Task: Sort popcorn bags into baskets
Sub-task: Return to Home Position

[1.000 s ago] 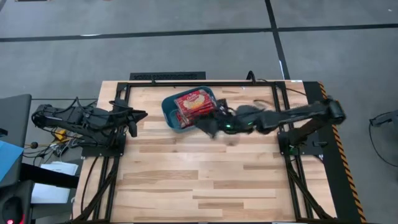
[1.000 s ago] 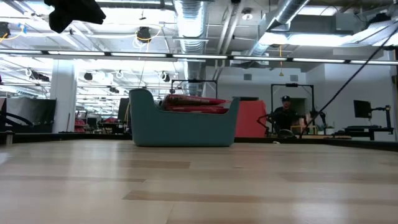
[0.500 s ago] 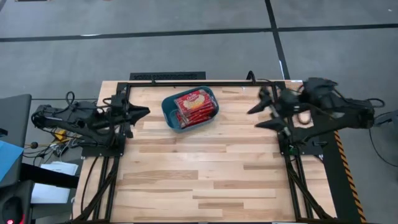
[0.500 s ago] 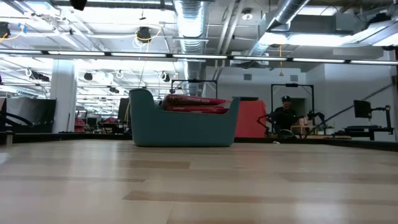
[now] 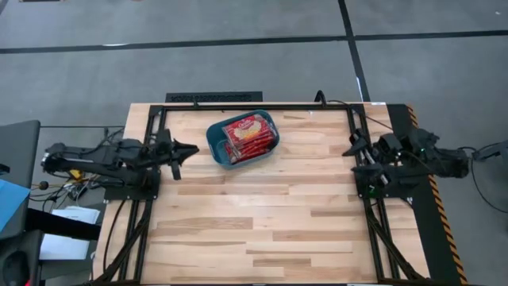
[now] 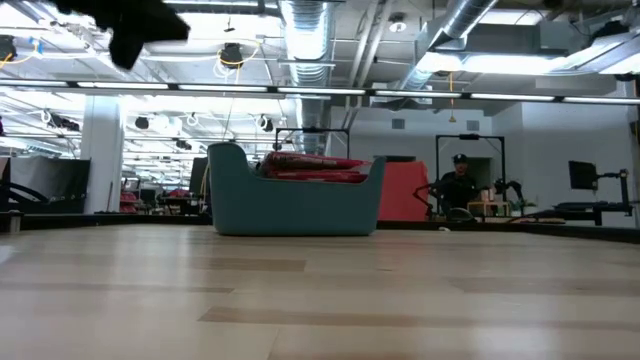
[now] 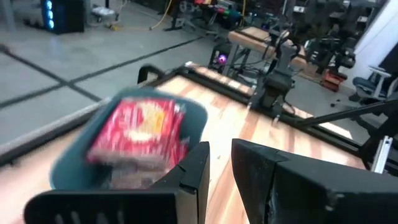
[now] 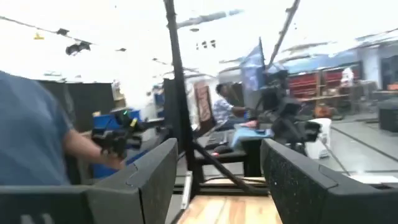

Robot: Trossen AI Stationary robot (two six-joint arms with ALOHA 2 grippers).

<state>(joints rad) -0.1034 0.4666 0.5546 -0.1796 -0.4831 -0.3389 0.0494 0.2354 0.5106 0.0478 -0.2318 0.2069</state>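
Seen from my cameras: the popcorn bags lie stacked in the teal tub on the table, just beside my left gripper, fingers narrowly apart. The right gripper, fingers spread wide, sits well apart.

Wooden table, grey floor, person beyond

Red popcorn bags in teal tub — blurred, left hand before it, fingers narrowly apart
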